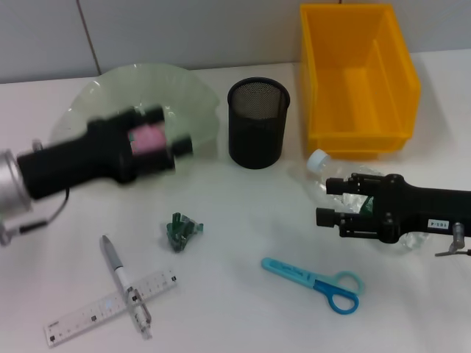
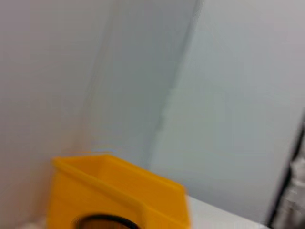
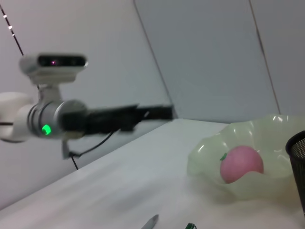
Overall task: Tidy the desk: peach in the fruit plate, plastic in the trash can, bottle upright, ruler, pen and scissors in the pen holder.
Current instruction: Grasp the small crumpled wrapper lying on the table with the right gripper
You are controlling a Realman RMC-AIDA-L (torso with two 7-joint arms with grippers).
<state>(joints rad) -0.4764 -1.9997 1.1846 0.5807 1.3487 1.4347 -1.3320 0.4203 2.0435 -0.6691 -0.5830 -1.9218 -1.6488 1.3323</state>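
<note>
While the round pink peach [image 3: 241, 163] lies in the pale green wavy plate [image 3: 209, 157], left hand [image 1: 180, 143] hovers above, grip unclear; right hand [image 1: 327, 202] spreads beside the clear plastic bottle [image 1: 335, 173].

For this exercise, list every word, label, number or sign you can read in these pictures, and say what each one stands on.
None can be read.
Ruler: scale marks and small print, too small to read.
Right arm: a white label behind the right end effector, too small to read.
Pen: a printed band, blurred.
Left arm: a glowing green light, no text.
</note>
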